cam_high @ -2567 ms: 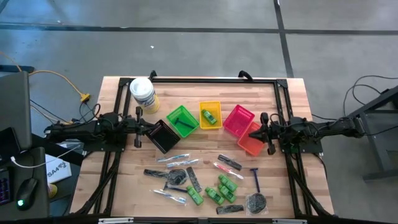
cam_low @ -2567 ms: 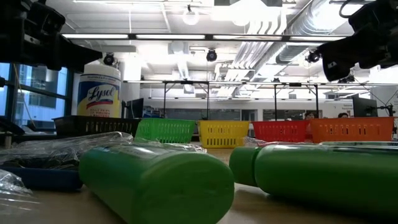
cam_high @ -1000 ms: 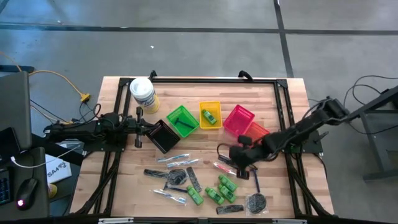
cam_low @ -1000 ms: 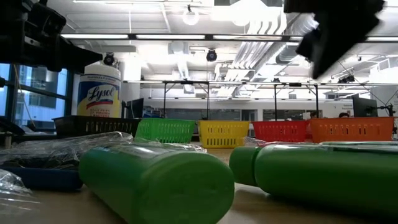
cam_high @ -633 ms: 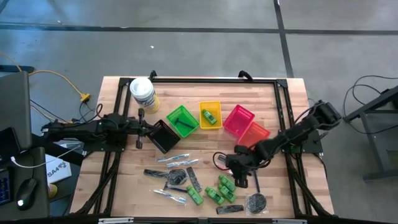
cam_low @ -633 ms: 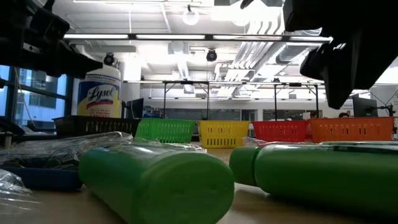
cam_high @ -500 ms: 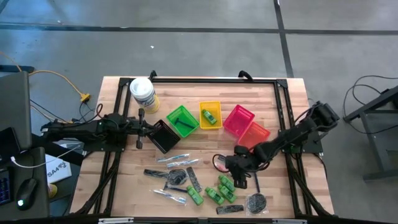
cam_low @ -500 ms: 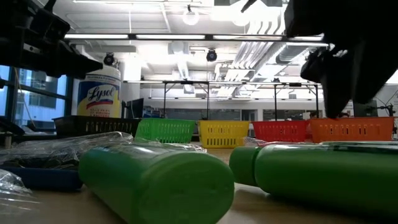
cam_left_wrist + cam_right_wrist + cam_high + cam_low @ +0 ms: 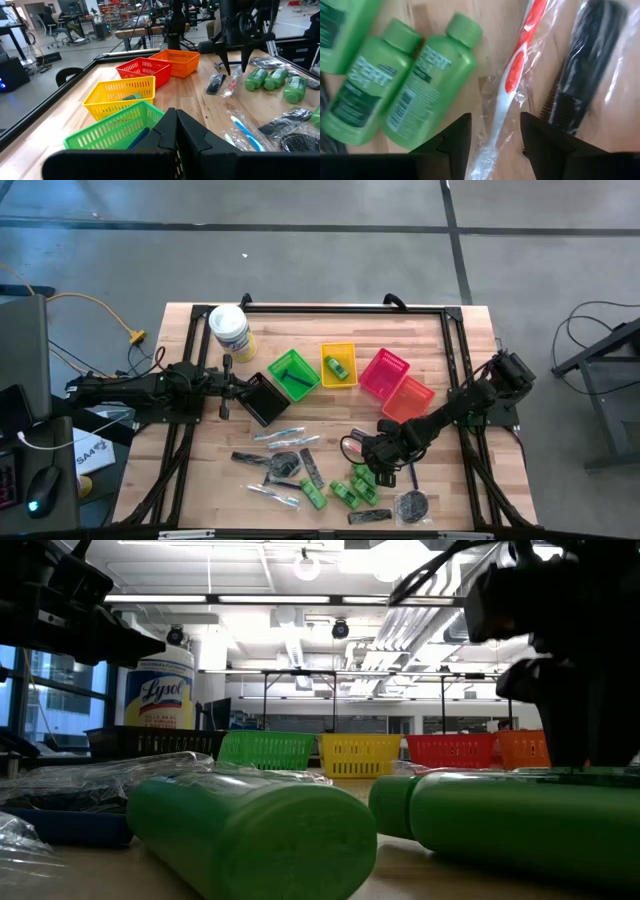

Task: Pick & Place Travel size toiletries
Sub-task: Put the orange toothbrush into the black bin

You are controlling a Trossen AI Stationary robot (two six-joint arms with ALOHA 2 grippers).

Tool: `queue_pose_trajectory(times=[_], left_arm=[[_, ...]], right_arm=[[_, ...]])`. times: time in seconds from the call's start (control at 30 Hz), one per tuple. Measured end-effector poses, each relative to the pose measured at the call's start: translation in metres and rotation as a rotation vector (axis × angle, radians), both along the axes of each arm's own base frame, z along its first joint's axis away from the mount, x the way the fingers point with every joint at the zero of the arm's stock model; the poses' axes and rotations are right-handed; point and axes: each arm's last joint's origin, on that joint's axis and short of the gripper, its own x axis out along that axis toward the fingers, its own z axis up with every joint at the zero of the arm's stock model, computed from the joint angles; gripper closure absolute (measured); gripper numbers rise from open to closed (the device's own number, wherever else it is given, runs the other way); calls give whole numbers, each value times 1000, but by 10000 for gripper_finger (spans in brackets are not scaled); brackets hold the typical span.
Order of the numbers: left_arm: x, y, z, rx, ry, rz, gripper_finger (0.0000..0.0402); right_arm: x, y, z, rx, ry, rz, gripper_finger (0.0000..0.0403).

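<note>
The travel size toiletries lie loose on the near half of the wooden table: green bottles [image 9: 348, 492], dark combs [image 9: 312, 471], a blue razor [image 9: 411, 472], a round dark packet [image 9: 411, 504] and clear-wrapped sticks [image 9: 285, 436]. My right gripper [image 9: 495, 137] points steeply down, open, one finger on each side of a clear-wrapped red-and-white toothbrush [image 9: 512, 80]; I see no touch. Green bottles [image 9: 415, 95] lie on one side of the toothbrush and a wrapped comb [image 9: 585, 65] on the other. My left gripper [image 9: 175, 132] waits shut and level at the table's left, by the black basket [image 9: 262, 398].
A row of small baskets stands across the table's middle: green [image 9: 293, 373], yellow [image 9: 338, 364], red [image 9: 385, 372], orange [image 9: 408, 402]. A white tub [image 9: 229, 330] stands at the far left. A black frame [image 9: 340, 308] rims the table.
My right gripper has swung from beside the orange basket toward the table's near left and sunk over the toiletries, tipping steeper, until its fingers stand around the wrapped toothbrush. The toiletries lie where they were.
</note>
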Motion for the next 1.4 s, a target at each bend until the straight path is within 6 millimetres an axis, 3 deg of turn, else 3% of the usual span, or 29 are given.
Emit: queue_pose_trajectory(times=[0.17, 0.47, 0.57, 0.7, 0.8, 1.0, 1.4], left_arm=[[0, 0, 0, 0, 0, 0, 401], [0, 0, 0, -1, 0, 1, 401], [0, 0, 0, -1, 0, 0, 401], [0, 0, 0, -3, -1, 1, 401], [0, 0, 0, -3, -1, 0, 401], [0, 0, 0, -3, -1, 1, 401], [0, 0, 0, -2, 0, 0, 402]], right_arm=[[1, 1, -13, 1, 49, 5, 255], [2, 1, -13, -11, 43, 1, 267], [2, 1, -13, -12, 33, -1, 300], [3, 2, -11, 3, 28, 3, 376], [2, 1, -9, 17, 31, 12, 389], [1, -3, 11, 2, -53, 2, 387], [-18, -23, 85, -53, -389, 106, 394]])
